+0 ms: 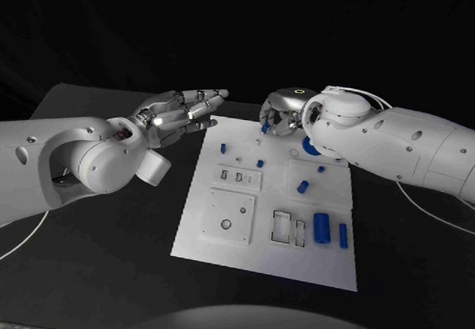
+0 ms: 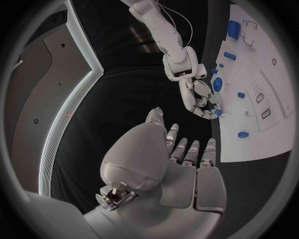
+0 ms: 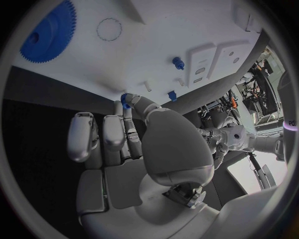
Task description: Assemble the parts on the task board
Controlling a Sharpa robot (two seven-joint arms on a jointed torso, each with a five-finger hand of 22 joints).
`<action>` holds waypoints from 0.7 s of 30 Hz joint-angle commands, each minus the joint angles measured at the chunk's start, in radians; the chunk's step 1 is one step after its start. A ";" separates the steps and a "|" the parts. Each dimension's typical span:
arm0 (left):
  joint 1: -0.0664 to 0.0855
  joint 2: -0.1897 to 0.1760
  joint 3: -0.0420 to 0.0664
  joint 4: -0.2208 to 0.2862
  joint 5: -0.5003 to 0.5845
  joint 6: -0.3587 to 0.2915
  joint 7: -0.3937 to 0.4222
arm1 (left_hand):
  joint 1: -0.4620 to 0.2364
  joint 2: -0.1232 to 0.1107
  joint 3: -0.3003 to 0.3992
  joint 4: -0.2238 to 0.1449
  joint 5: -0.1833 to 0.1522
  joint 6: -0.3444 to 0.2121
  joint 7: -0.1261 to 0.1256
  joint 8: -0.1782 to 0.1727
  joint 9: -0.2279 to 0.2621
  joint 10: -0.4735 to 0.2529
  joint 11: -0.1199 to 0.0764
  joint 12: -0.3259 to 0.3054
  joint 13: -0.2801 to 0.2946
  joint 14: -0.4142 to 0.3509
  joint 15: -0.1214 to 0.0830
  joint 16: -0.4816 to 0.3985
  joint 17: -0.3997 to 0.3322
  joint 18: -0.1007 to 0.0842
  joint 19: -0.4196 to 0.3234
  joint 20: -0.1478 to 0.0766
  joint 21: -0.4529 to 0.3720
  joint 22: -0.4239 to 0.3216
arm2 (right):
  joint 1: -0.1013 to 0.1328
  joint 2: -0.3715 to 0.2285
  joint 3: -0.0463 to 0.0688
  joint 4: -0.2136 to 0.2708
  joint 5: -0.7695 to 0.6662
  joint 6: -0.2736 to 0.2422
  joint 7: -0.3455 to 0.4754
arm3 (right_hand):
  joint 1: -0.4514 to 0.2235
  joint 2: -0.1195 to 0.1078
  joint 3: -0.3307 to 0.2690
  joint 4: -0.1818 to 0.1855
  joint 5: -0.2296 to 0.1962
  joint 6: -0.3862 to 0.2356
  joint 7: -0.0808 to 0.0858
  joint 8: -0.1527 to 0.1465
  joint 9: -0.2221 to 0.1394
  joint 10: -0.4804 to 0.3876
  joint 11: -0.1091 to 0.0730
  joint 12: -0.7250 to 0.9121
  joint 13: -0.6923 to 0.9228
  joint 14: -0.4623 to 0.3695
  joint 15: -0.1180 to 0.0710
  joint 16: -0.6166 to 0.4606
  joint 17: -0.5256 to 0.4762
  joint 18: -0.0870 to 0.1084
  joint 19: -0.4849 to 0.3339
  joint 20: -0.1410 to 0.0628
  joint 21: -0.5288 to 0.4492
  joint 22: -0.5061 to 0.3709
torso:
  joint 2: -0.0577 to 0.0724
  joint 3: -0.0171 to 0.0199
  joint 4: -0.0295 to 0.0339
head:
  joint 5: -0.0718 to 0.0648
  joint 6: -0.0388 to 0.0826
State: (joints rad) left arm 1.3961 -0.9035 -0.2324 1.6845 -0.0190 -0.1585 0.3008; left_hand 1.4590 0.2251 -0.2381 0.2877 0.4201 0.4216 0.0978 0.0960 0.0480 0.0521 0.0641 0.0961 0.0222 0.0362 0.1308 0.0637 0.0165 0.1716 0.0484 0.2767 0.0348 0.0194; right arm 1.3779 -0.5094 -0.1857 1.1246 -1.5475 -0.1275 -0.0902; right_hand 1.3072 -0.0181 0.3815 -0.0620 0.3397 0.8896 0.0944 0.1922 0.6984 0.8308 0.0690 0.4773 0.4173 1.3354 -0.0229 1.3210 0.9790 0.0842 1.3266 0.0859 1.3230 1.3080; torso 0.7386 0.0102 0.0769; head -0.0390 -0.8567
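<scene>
The white task board (image 1: 296,263) lies in the middle of the black table. My right hand (image 1: 285,110) hovers over its far edge and pinches a small blue part (image 3: 126,99) between thumb and a fingertip; the same part (image 2: 218,112) shows at that hand's fingertips (image 2: 201,102). A blue gear (image 3: 47,32) lies flat on the board beside this hand, half hidden under my right wrist (image 1: 310,145). My left hand (image 1: 180,117) floats off the board's far left corner with its fingers stretched out and apart, holding nothing.
Small blue pegs (image 1: 223,148) (image 1: 260,163) (image 1: 320,169) (image 1: 301,186) stand on the board's far half. A large blue cylinder (image 1: 322,227) and a slimmer one (image 1: 343,235) lie at the near right. White socket plates (image 1: 230,217) fill the near left. Cables trail off both arms.
</scene>
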 commanded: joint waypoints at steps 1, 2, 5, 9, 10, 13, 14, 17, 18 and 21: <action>0.000 0.004 0.001 -0.001 -0.004 0.021 0.003 | 0.009 -0.001 0.003 -0.002 0.004 0.002 0.008 0.005 0.001 0.002 0.008 0.001 0.001 -0.003 0.007 0.004 0.001 0.009 0.001 0.008 0.004 0.001 | -0.003 0.003 -0.001 -0.001 -0.001 0.034 -0.007 | -0.004 -0.008 0.009 0.002 -0.022 -0.024 -0.006 -0.024 -0.020 -0.021 0.003 -0.015 -0.001 -0.009 0.004 -0.007 -0.006 -0.002 -0.012 0.004 -0.009 0.024 | 0.000 0.0000 -0.0003 | -0.001 0.000; 0.000 0.004 0.001 -0.001 -0.004 0.021 0.003 | 0.009 -0.001 0.003 -0.002 0.004 0.002 0.008 0.006 0.001 0.002 0.009 0.002 0.001 -0.003 0.008 0.005 0.001 0.009 0.002 0.009 0.005 0.002 | -0.003 0.003 -0.001 -0.001 -0.001 0.034 -0.007 | -0.006 -0.009 0.010 0.003 -0.033 -0.031 -0.008 -0.032 -0.027 -0.029 0.005 -0.020 -0.002 -0.012 0.006 -0.009 -0.009 -0.001 -0.015 0.006 -0.012 0.022 | 0.000 0.0001 0.0001 | -0.001 0.000; 0.000 0.006 0.001 -0.003 -0.004 0.022 0.002 | 0.009 -0.001 0.003 -0.002 0.004 0.002 0.009 0.006 0.001 0.002 0.009 0.002 0.001 -0.003 0.008 0.005 0.001 0.009 0.002 0.009 0.005 0.002 | -0.004 0.004 -0.001 0.000 -0.001 0.033 -0.005 | -0.012 -0.016 0.016 0.009 -0.062 -0.067 -0.019 -0.068 -0.056 -0.068 0.017 -0.045 -0.011 -0.022 0.015 -0.015 -0.022 0.001 -0.024 0.013 -0.023 0.017 | 0.000 0.0001 0.0003 | -0.002 0.001; 0.000 0.006 0.001 -0.004 -0.004 0.023 0.000 | 0.009 -0.001 0.003 -0.002 0.004 0.002 0.009 0.006 0.001 0.002 0.009 0.002 0.001 -0.003 0.008 0.005 0.001 0.009 0.002 0.009 0.005 0.002 | -0.005 0.005 -0.001 0.000 0.000 0.026 -0.004 | -0.016 -0.024 0.022 0.015 -0.086 -0.103 -0.033 -0.108 -0.096 -0.108 0.027 -0.072 -0.022 -0.034 0.025 -0.022 -0.034 0.004 -0.036 0.022 -0.038 0.011 | 0.000 -0.0002 0.0005 | -0.002 0.001; 0.000 0.006 0.001 -0.004 -0.004 0.023 -0.001 | 0.009 -0.001 0.003 -0.002 0.004 0.002 0.009 0.006 0.001 0.002 0.009 0.002 0.001 -0.003 0.008 0.005 0.001 0.009 0.002 0.009 0.005 0.002 | -0.005 0.005 -0.001 0.000 0.001 0.025 -0.003 | -0.016 -0.025 0.022 0.016 -0.087 -0.104 -0.033 -0.111 -0.100 -0.111 0.027 -0.073 -0.022 -0.036 0.025 -0.022 -0.036 0.005 -0.037 0.023 -0.040 0.010 | 0.000 -0.0002 0.0006 | -0.001 0.001; 0.000 0.006 0.001 -0.005 -0.004 0.023 -0.001 | 0.010 -0.001 0.003 -0.002 0.004 0.002 0.010 0.006 0.001 0.002 0.010 0.002 0.002 -0.002 0.009 0.006 0.001 0.009 0.002 0.009 0.005 0.002 | -0.006 0.005 -0.001 0.000 0.002 0.022 -0.003 | -0.015 -0.027 0.025 0.019 -0.091 -0.122 -0.036 -0.126 -0.123 -0.122 0.030 -0.081 -0.025 -0.041 0.028 -0.024 -0.040 0.006 -0.041 0.027 -0.046 0.009 | 0.000 -0.0003 0.0011 | -0.001 0.001; 0.000 0.006 0.001 -0.005 -0.004 0.023 -0.002 | 0.010 -0.001 0.003 -0.002 0.004 0.002 0.010 0.006 0.001 0.002 0.010 0.002 0.002 -0.002 0.009 0.006 0.001 0.009 0.002 0.009 0.005 0.002 | -0.006 0.005 -0.001 0.000 0.003 0.021 -0.003 | -0.015 -0.027 0.025 0.020 -0.091 -0.127 -0.037 -0.128 -0.129 -0.124 0.031 -0.082 -0.025 -0.043 0.029 -0.025 -0.042 0.006 -0.042 0.028 -0.047 0.009 | 0.000 -0.0003 0.0011 | -0.001 0.001; 0.000 0.007 0.001 -0.006 -0.004 0.024 -0.003 | 0.010 -0.001 0.003 -0.001 0.004 0.002 0.010 0.006 0.001 0.003 0.011 0.003 0.002 -0.002 0.009 0.007 0.002 0.009 0.003 0.010 0.006 0.002 | -0.006 0.004 -0.001 0.000 0.005 0.018 -0.001 | -0.016 -0.029 0.024 0.022 -0.095 -0.138 -0.041 -0.130 -0.143 -0.130 0.033 -0.085 -0.026 -0.047 0.030 -0.027 -0.048 0.008 -0.046 0.030 -0.053 0.007 | 0.001 0.0000 0.0008 | -0.001 0.001; 0.000 0.007 0.001 -0.006 -0.004 0.024 -0.003 | 0.010 -0.001 0.003 -0.001 0.004 0.002 0.010 0.006 0.001 0.003 0.011 0.003 0.002 -0.002 0.009 0.007 0.002 0.009 0.003 0.010 0.006 0.002 | -0.007 0.003 -0.001 0.000 0.006 0.017 -0.001 | -0.016 -0.029 0.024 0.022 -0.098 -0.140 -0.042 -0.130 -0.146 -0.131 0.033 -0.085 -0.026 -0.048 0.030 -0.028 -0.049 0.008 -0.047 0.030 -0.055 0.006 | 0.001 0.0000 0.0008 | -0.001 0.001; 0.000 0.007 0.001 -0.006 -0.004 0.025 -0.004 | 0.010 -0.001 0.003 -0.001 0.004 0.002 0.010 0.006 0.001 0.003 0.011 0.003 0.002 -0.002 0.009 0.007 0.002 0.009 0.003 0.010 0.006 0.002 | -0.007 -0.003 -0.001 0.004 0.009 -0.001 0.003 | -0.016 -0.030 0.023 0.023 -0.102 -0.142 -0.043 -0.130 -0.150 -0.135 0.034 -0.087 -0.027 -0.055 0.031 -0.034 -0.062 0.010 -0.054 0.031 -0.063 0.000 | 0.000 -0.0001 0.0007 | 0.001 0.002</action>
State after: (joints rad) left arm 1.3958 -0.8986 -0.2325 1.6768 -0.0190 -0.1534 0.2942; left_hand 1.4590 0.2251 -0.2381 0.2877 0.4201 0.4254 0.1016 0.0959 0.0479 0.0557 0.0677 0.0961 0.0229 0.0329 0.1341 0.0637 0.0166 0.1717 0.0520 0.2803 0.0348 0.0202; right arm 1.3716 -0.5088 -0.1866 1.1257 -1.5406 -0.1188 -0.0917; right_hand 1.2949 -0.0375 0.4022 -0.0436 0.2414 0.7539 0.0495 0.0680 0.5493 0.7029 0.1031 0.3947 0.3918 1.2877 0.0103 1.2920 0.9219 0.0843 1.2801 0.1182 1.2647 1.3077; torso 0.7386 0.0100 0.0777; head -0.0393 -0.8556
